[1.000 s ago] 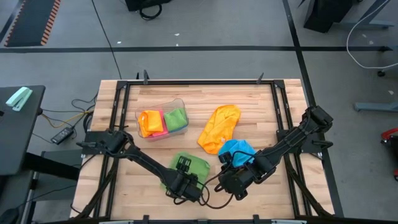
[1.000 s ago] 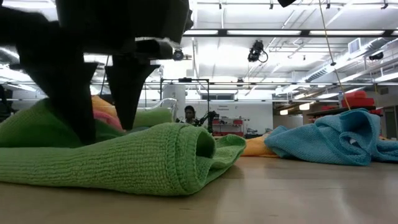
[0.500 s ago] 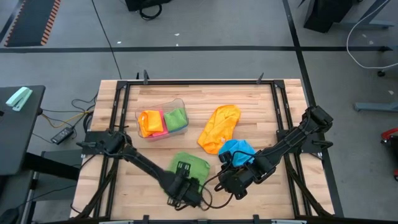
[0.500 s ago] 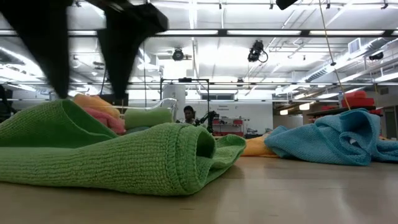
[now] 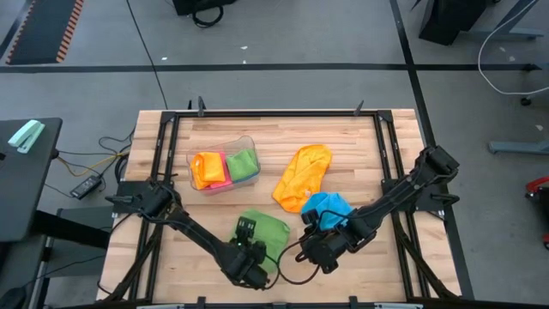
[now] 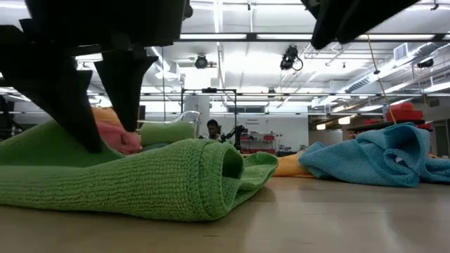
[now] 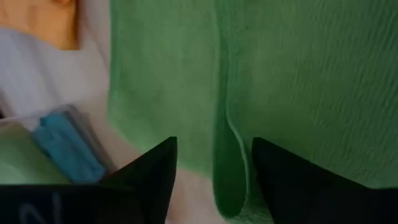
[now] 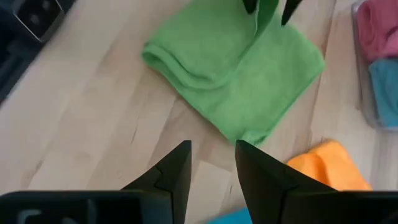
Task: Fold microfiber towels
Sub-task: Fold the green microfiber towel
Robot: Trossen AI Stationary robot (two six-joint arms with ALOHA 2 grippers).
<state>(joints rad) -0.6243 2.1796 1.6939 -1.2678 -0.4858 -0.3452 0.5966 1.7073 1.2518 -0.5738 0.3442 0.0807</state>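
The green towel (image 5: 264, 230) lies partly folded near the front edge of the bench, between the two arms. The left gripper (image 5: 247, 230) is set over the towel's left edge, fingers parted and straddling a raised fold of the cloth; in the left wrist view the fold (image 7: 229, 143) runs lengthwise straight into the gap between the two dark fingers (image 7: 155, 171). The cloth is not yet pinched. The fold's long axis is judged to run from left to right across the bench, so a closing of these fingers would catch it across its thin side. The left arm is clearly the nearer one.

The right gripper (image 5: 319, 249) is held just beside the towel's right edge, near the front of the bench, touching nothing; its fingers (image 8: 174, 171) are seen part open and empty in the right wrist view.

The blue towel (image 5: 328, 209) and the orange towel (image 5: 302, 175) lie crumpled toward the middle of the bench, still unfolded. Folded cloths are kept in the clear tub (image 5: 225, 165) toward the back left.

The right wrist view alone shows most of the outline of the green towel (image 8: 233, 81), with a rolled edge on one side and the left fingers at the far edge. The low view shows only that rolled edge (image 6: 225, 165) standing thick above the wood, which the overhead view flattens out
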